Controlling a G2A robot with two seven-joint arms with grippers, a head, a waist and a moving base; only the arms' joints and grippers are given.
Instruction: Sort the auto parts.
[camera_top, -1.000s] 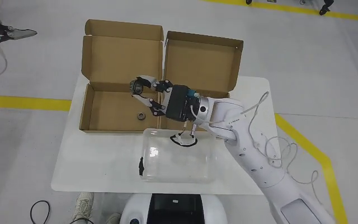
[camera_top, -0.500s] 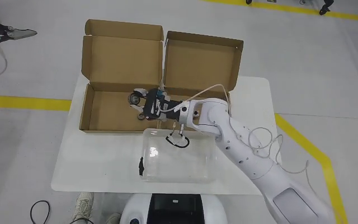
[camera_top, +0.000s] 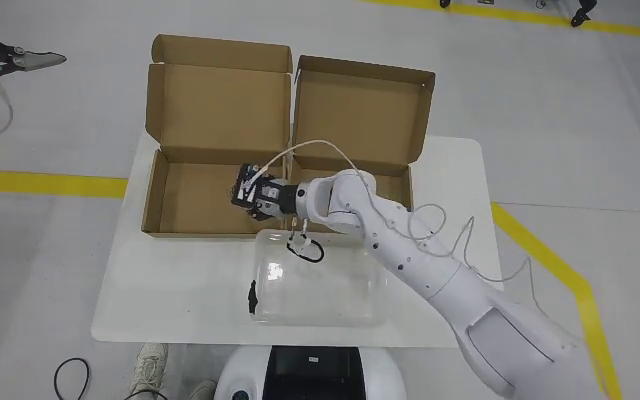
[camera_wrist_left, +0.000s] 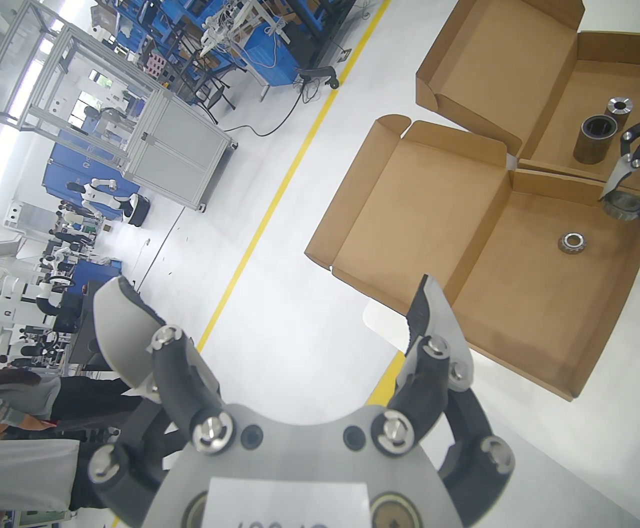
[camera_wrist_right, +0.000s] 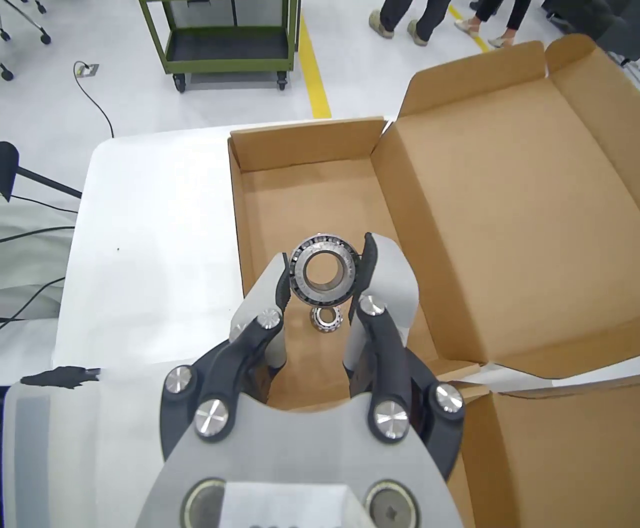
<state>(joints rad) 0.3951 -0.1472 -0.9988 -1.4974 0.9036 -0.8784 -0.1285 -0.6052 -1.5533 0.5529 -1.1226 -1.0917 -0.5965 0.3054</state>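
Two grippers were on show, so nearest stuff first. Closest to the robot, a clear plastic bin (camera_top: 330, 295) was parked on the white table (camera_top: 150, 290). A black loop (camera_top: 305, 248) was seen at the bin's far side, probably a cable hanging from the right arm, though that's hard to call from the top view. The left gripper (camera_wrist_left: 270, 300) was held well away from the table, fingers spread wide with nothing between them.

Just beyond the bin, the right gripper (camera_wrist_right: 324, 265) was clamped on a large bearing (camera_wrist_right: 298, 274). It was pinched by its outer rim, with the bore turned toward the wrist camera, and held above the left cardboard box (camera_top: 190, 200). A small bearing (camera_wrist_right: 326, 320) was left lying flat on that box's floor, right under the big one.

Farther along, in the right cardboard box (camera_wrist_left: 550, 125), a dark cylindrical sleeve (camera_wrist_left: 595, 140) was stood upright. A small steel bushing (camera_wrist_left: 620, 107) was set just beside it. Both box lids were folded back, away from the robot.
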